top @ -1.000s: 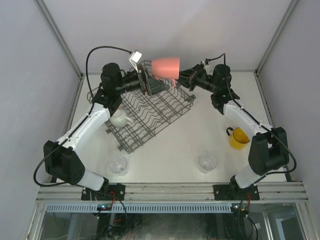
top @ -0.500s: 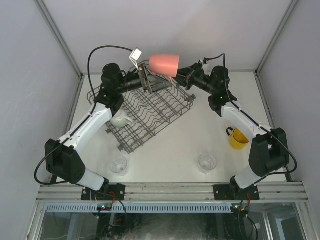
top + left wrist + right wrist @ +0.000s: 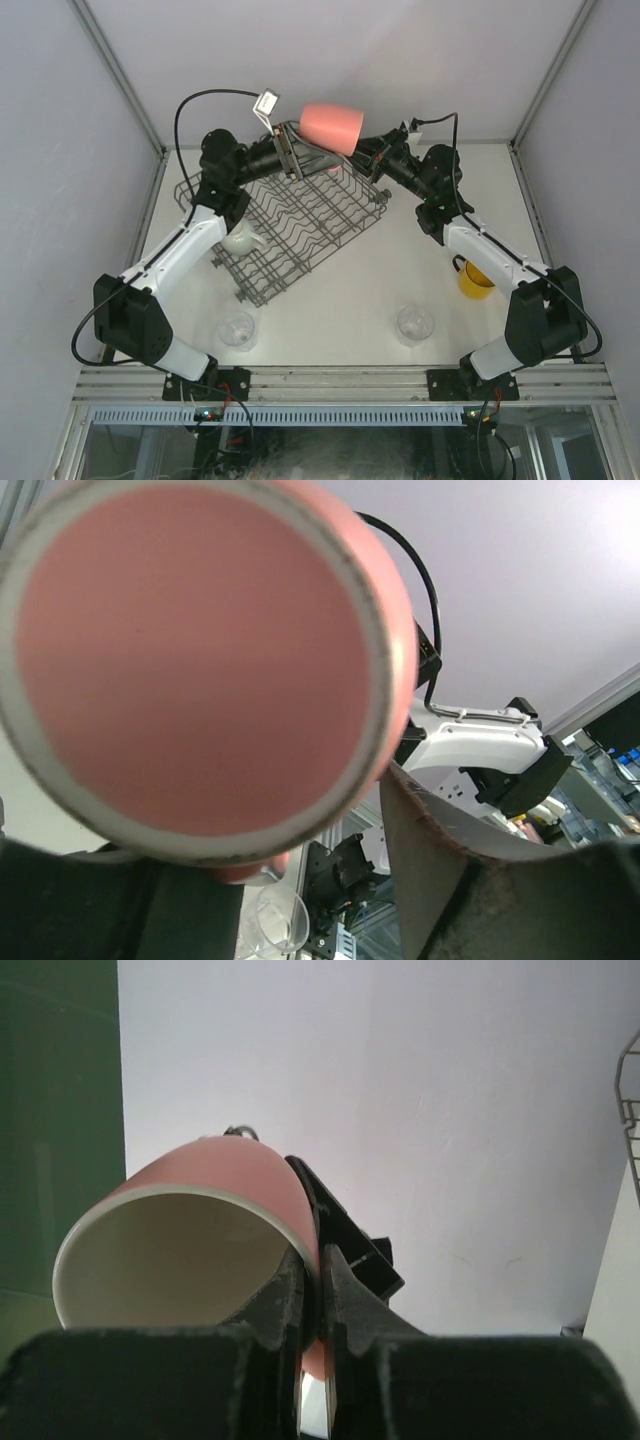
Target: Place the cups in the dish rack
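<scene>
The pink tumbler (image 3: 333, 125) is held in the air above the far end of the dish rack (image 3: 290, 225), lying on its side. My right gripper (image 3: 357, 150) is shut on its rim; in the right wrist view (image 3: 320, 1260) the jaws pinch the tumbler's wall (image 3: 235, 1170). My left gripper (image 3: 298, 157) is open at the tumbler's base, which fills the left wrist view (image 3: 190, 650) between the spread fingers (image 3: 440, 880). A white mug (image 3: 240, 238) sits at the rack's left edge. A yellow mug (image 3: 477, 277) stands on the right. The tan mug is out of view.
Two clear glass tumblers stand near the front edge, one on the left (image 3: 238, 330) and one on the right (image 3: 414, 325). Grey walls with metal posts close in the table at the back and both sides.
The pink tumbler has risen and tipped a little, carried by the right gripper. The left gripper has moved up and back with it, staying at its base.
</scene>
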Action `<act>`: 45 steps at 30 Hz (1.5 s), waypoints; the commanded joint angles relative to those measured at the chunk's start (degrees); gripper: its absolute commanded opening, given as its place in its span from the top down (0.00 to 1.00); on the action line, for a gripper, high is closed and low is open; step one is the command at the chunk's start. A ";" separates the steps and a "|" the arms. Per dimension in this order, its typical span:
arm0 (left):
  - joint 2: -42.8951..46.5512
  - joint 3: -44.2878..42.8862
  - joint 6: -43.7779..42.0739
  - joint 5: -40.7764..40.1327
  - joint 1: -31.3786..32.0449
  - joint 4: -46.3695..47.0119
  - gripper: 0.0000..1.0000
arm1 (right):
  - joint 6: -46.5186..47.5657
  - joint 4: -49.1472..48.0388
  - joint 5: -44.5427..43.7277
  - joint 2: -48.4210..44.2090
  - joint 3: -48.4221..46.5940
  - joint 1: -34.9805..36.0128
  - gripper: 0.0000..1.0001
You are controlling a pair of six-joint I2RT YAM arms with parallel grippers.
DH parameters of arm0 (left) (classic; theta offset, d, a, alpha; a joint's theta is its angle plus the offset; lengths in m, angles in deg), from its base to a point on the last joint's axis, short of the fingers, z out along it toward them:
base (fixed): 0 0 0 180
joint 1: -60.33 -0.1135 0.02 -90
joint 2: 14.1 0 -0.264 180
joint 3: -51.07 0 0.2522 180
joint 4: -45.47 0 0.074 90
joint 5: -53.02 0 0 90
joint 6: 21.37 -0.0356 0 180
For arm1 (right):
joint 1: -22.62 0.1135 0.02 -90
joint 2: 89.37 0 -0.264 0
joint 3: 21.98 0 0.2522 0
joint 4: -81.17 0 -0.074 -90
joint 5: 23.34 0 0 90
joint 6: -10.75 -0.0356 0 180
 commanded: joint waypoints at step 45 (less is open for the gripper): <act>17.22 9.60 -7.46 -13.49 2.66 -14.48 1.00 | 39.13 21.50 2.84 -0.79 6.75 -8.72 0.41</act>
